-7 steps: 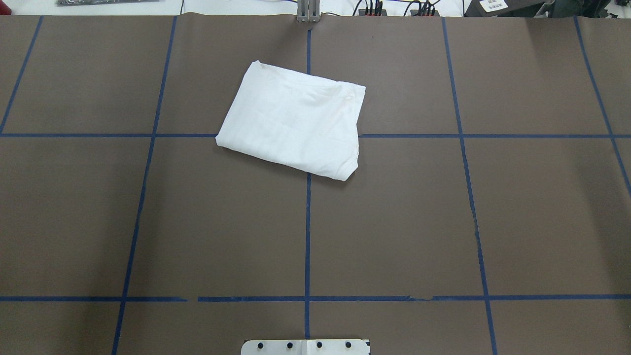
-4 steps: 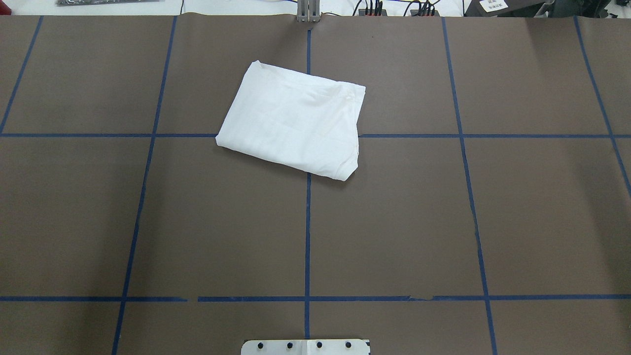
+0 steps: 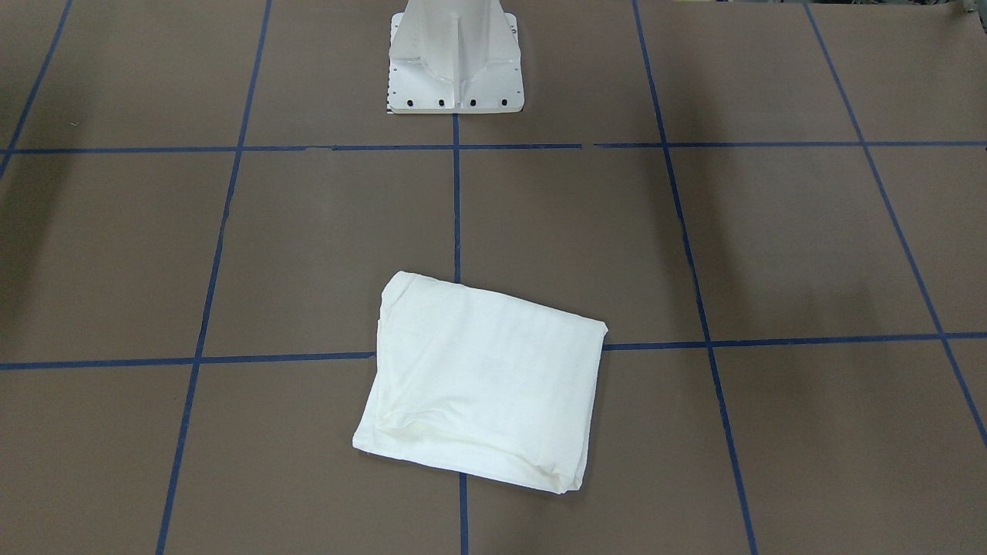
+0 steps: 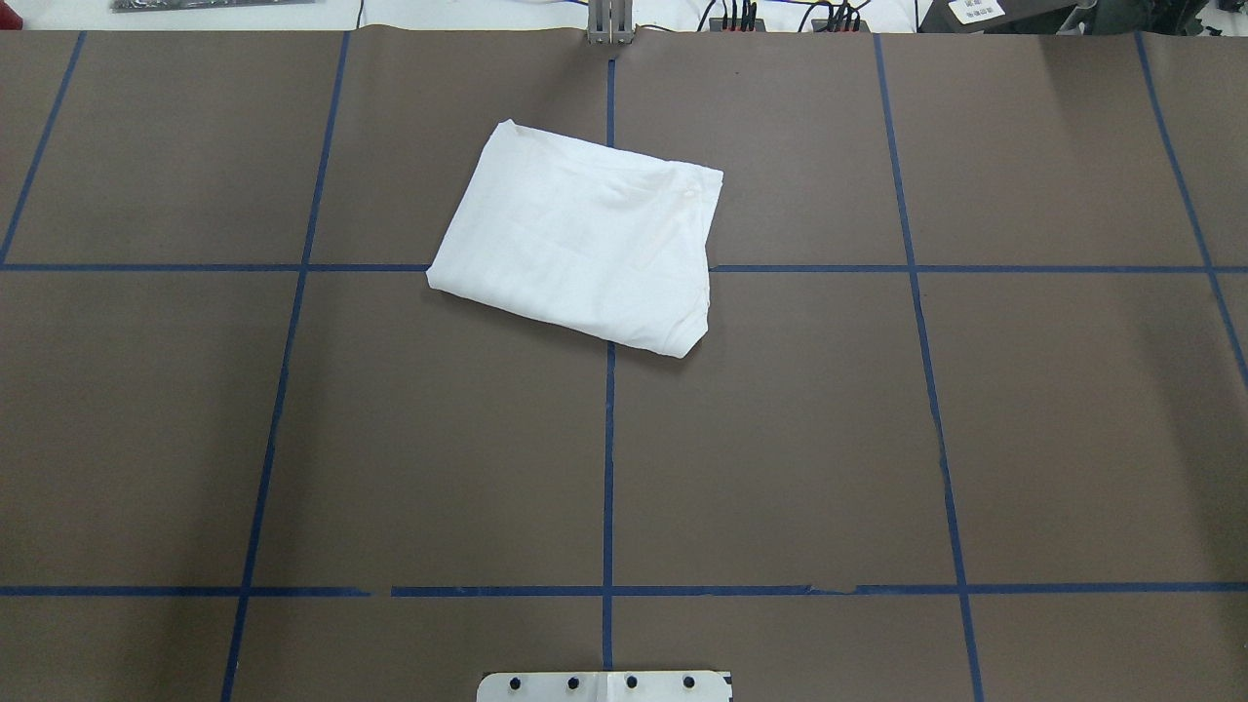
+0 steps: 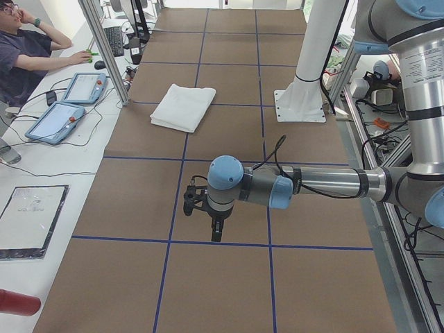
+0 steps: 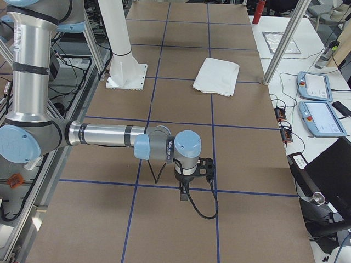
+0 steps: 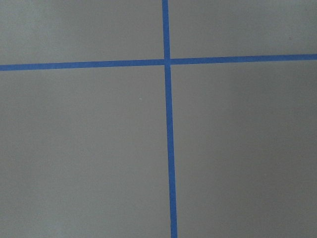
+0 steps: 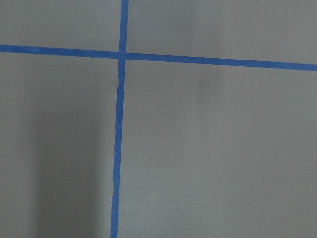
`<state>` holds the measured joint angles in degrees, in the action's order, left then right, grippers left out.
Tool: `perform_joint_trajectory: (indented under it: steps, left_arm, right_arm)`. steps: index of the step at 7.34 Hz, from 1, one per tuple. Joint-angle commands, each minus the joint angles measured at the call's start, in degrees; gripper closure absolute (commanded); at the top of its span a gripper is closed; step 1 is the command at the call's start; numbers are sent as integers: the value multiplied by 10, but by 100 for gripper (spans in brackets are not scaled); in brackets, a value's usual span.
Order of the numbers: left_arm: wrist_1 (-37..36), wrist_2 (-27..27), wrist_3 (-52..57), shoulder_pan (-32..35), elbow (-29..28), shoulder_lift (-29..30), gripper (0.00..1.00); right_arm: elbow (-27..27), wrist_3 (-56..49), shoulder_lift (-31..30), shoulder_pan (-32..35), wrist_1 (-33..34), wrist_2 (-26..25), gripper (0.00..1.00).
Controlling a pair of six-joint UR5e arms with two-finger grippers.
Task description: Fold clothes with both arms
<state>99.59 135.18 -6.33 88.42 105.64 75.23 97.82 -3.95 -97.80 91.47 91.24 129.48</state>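
Observation:
The clothes [image 4: 580, 244] are a white shirt folded into a tilted rectangle, lying flat at the table's far middle; they also show in the front view [image 3: 486, 385] and both side views [image 5: 184, 106] [image 6: 218, 75]. No printed text shows on them. Both arms hang over the table's two ends, far from the shirt. My left gripper [image 5: 216, 232] points down over a tape line, and my right gripper [image 6: 182, 194] does the same. Whether either is open or shut, I cannot tell. Both wrist views hold only brown table and blue tape.
The brown table [image 4: 780, 439] carries a blue tape grid. The white pedestal base [image 3: 455, 62] stands at the robot's edge. A person [image 5: 21, 48] sits at a side desk with tablets [image 5: 83, 87]. The tablets [image 6: 315, 85] lie beyond the far edge.

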Motion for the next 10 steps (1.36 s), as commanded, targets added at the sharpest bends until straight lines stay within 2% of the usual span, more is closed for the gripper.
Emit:
perform_joint_trajectory:
  steps: [1,8,10]
  left_arm:
    - [0,0,0,0,3,0,0]
    - [2,3,1,0,-4,-1,0]
    - [2,3,2,0,-4,-1,0]
  right_arm:
    - [0,3,1,-2,1,0,0]
    - [-12,2,3,-3,-2,3,0]
    - [-17,-2,2,-3,-42,-2,0]
